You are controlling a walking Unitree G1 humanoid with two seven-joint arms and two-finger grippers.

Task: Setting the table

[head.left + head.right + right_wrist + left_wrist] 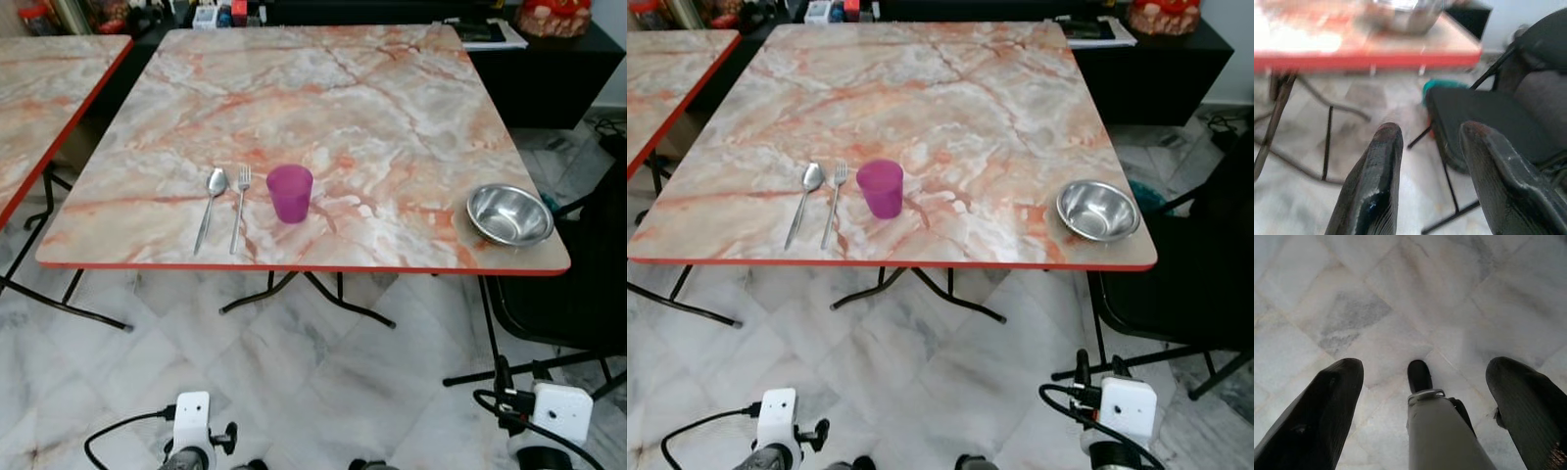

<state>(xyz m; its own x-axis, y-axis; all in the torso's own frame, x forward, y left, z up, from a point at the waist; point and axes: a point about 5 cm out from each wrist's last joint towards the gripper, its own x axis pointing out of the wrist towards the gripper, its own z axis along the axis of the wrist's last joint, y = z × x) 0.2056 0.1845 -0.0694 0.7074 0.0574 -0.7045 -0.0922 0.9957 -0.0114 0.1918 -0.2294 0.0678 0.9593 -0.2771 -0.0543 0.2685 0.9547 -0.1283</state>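
Both my pincers hang low, left pincer [1422, 411] spread wide and right pincer [1430, 181] partly open, empty. The steel bowl [508, 214] sits at the bench [392, 88] corner, lower right of frame; a careless reach could knock it off.

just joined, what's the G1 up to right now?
Nothing is being handled at the moment. The robot stands facing the pink-veined marble-pattern table with a red edge, both arms low. The left gripper is open, pointing at the marble floor; the right gripper is open too, aimed toward a black folding chair beside the table. On the table, a silver metal spoon and silver fork lie side by side, a translucent purple plastic cup stands just right of them, and a shiny steel bowl sits at the near right corner.
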